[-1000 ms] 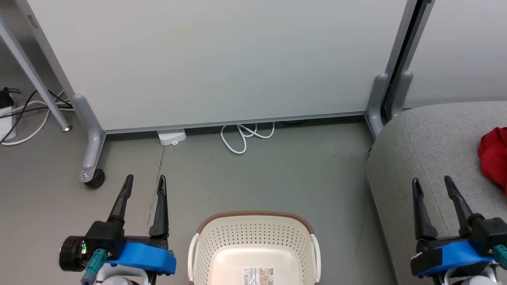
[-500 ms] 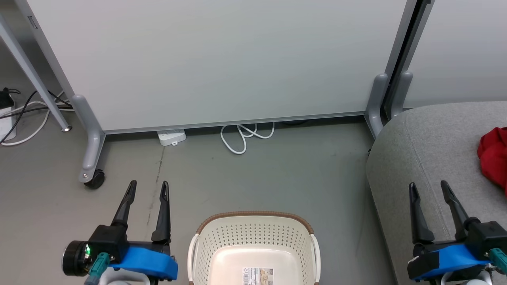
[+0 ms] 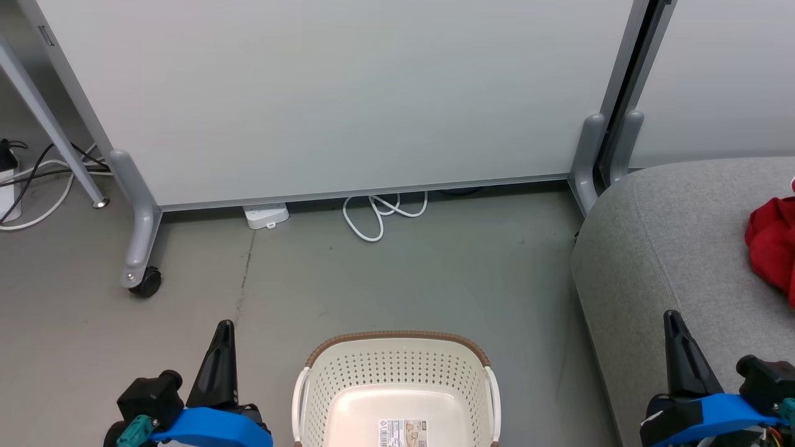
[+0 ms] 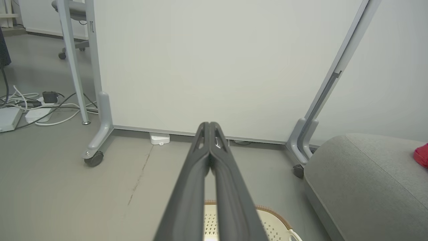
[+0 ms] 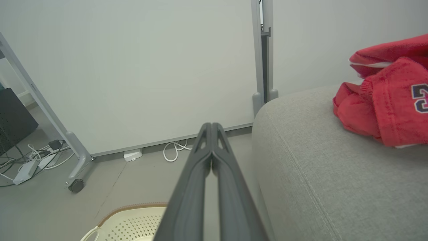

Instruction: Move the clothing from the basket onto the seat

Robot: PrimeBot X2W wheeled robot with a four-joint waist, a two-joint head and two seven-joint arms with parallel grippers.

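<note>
The cream basket [image 3: 397,363] stands on the floor at the bottom centre, with just a barcode sticker on its bottom; its rim [image 4: 267,212] [image 5: 133,207] peeks into both wrist views. The red clothing [image 3: 770,248] [image 5: 384,100] lies bunched on the grey seat [image 3: 677,248] [image 4: 361,180] [image 5: 317,167] at the right, one piece showing a navy print. My left gripper [image 3: 222,347] [image 4: 209,129] is shut and holds nothing, left of the basket. My right gripper [image 3: 677,341] [image 5: 211,129] is shut on nothing, over the seat's front edge.
A white partition panel [image 3: 335,93] on castor legs [image 3: 140,273] stands behind the basket. A white cable [image 3: 379,214] and a power strip [image 3: 267,214] lie at its foot. More cables [image 3: 31,180] lie at the far left.
Both grippers have shut from open and drawn back toward the bottom edge. The basket and the clothing have stayed put.
</note>
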